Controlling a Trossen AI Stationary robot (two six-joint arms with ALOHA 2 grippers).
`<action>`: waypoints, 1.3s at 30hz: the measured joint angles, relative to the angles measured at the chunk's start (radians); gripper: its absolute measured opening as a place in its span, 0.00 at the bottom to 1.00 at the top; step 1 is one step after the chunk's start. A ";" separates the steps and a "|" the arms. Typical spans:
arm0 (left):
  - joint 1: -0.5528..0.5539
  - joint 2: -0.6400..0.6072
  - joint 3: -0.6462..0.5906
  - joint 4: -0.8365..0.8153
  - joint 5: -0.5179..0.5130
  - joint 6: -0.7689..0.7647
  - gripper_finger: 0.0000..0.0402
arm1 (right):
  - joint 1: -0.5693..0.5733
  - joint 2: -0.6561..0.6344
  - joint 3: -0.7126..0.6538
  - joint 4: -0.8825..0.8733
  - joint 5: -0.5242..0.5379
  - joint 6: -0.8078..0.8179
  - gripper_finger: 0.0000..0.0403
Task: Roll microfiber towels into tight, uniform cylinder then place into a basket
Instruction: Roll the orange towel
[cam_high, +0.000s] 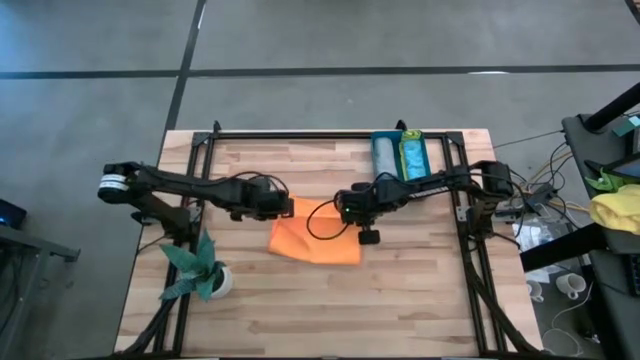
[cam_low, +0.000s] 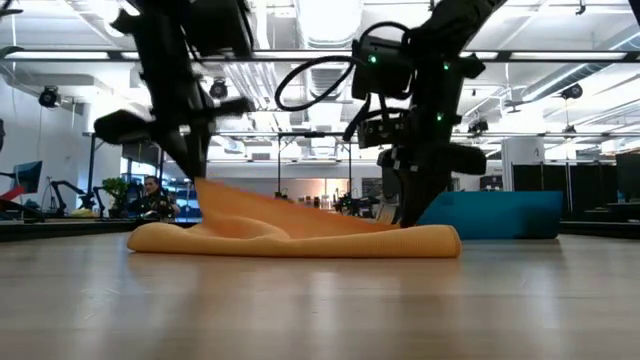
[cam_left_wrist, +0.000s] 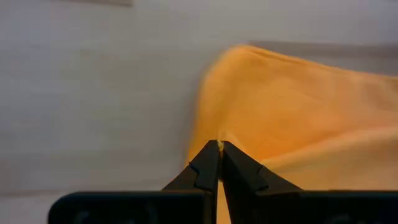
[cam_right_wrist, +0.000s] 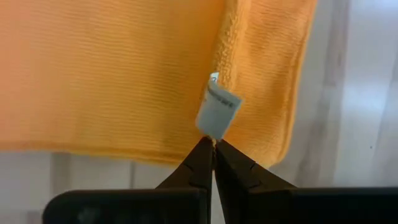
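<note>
Both arms reach inward over the table centre. Left gripper pinches the orange towel edge, raised. Right gripper, fingers closed, meets its label.

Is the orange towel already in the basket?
No, the orange towel is held partly raised over the table's middle, while the basket sits at the far edge holding other rolled towels.

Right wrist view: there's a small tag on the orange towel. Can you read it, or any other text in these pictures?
White tag on the orange towel: print too blurred to read.
Basket, wooden table, both arms: no lettering shows.
Room behind the table in the low view: no sign is readable.
</note>
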 joint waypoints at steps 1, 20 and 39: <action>0.013 0.024 0.000 0.000 0.000 0.000 0.00 | -0.006 0.000 -0.012 0.017 0.006 0.000 0.02; 0.103 0.196 0.088 0.062 -0.078 0.142 0.00 | -0.033 -0.035 -0.008 -0.049 0.063 0.045 0.02; 0.139 0.155 0.087 0.072 -0.211 0.196 0.00 | -0.080 -0.046 0.032 -0.064 0.095 0.075 0.02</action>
